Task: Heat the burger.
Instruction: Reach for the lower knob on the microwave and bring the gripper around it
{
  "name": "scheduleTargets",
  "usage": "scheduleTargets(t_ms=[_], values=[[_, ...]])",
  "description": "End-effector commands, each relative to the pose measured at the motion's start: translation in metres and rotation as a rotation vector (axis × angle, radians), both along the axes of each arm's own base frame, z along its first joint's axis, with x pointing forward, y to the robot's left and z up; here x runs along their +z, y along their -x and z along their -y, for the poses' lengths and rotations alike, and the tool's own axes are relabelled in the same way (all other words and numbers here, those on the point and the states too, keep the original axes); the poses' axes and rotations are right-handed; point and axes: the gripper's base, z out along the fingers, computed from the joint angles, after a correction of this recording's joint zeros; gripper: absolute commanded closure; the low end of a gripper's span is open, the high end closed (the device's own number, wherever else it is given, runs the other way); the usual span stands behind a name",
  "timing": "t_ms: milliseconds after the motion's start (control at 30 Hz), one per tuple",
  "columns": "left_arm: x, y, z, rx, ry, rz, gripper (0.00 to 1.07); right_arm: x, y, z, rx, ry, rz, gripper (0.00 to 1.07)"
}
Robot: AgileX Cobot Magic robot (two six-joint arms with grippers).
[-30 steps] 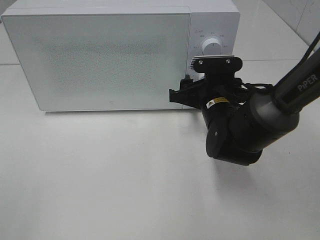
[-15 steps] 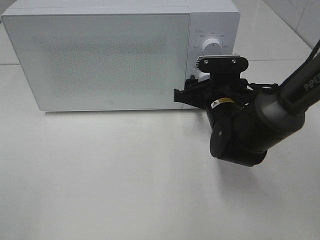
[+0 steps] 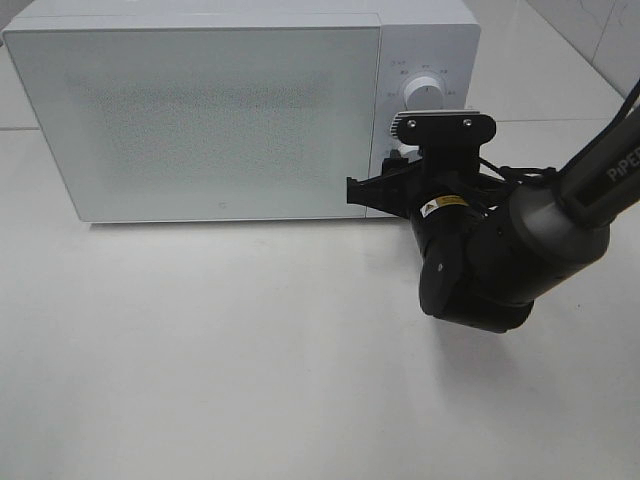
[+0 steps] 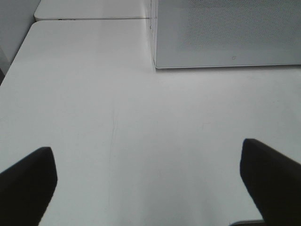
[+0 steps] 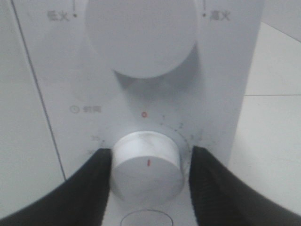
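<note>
Right tool (image 5: 148, 165) is clenched on the lower timer dial (image 5: 146, 153) of the microwave (image 3: 200, 110), one finger against each side; the dial's red mark points at 0; left tool (image 4: 146, 155) hangs released above the tabletop (image 4: 141, 94); the microwave door is closed and frosted, so the burger's place cannot be told.

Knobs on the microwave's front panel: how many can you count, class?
2. The upper knob is high on the panel; the lower knob sits below it, flanked by the right gripper. Others may be hidden.
</note>
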Motion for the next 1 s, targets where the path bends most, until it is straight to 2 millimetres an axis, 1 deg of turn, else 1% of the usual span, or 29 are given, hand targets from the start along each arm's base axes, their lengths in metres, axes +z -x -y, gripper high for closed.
scheduleTargets(t_ms=[33,67,100,133,167,200,733,800,833,867,933,1000], values=[[-0.0003,0.0023,-0.0001,0.008,0.005,0.025,0.09,0.0211,-0.0009,0.0026,-0.041,-0.005,0.185,0.88],[-0.0003,0.0023,-0.0001,0.008,0.005,0.025,0.09,0.0211,-0.0009,0.0026,-0.040,0.002,0.185,0.94],[-0.0003,0.0023,-0.0001,0.008,0.005,0.025,0.09,0.0211,-0.0009,0.0026,-0.040,0.002,0.185,0.94],[-0.0003,0.0023,-0.0001,0.008,0.005,0.025,0.09,0.0213,-0.0009,0.0027,-0.040,0.015,0.187,1.05],[-0.0003,0.0023,-0.0001,0.008,0.005,0.025,0.09,0.0213,-0.0009,0.0027,-0.040,0.015,0.187,1.05],[-0.0003,0.0023,-0.0001,0.008,0.005,0.025,0.09,0.0213,-0.0009,0.0027,-0.040,0.017,0.187,1.07],[-0.0003,0.0023,-0.0001,0.008,0.005,0.025,0.09,0.0218,-0.0009,0.0028,-0.041,0.013,0.192,1.07],[-0.0003,0.0023,-0.0001,0.008,0.005,0.025,0.09,0.0218,-0.0009,0.0028,-0.047,-0.045,0.196,1.07],[-0.0003,0.0023,-0.0001,0.008,0.005,0.025,0.09,0.0218,-0.0009,0.0028,-0.047,-0.045,0.196,1.07],[-0.0003,0.0023,-0.0001,0.008,0.005,0.025,0.09,0.0218,-0.0009,0.0028,-0.053,-0.112,0.201,1.07],[-0.0003,0.0023,-0.0001,0.008,0.005,0.025,0.09,0.0218,-0.0009,0.0028,-0.056,-0.142,0.203,1.07],[-0.0003,0.0023,-0.0001,0.008,0.005,0.025,0.09,0.0219,-0.0009,0.0021,-0.058,-0.245,0.211,1.07]])
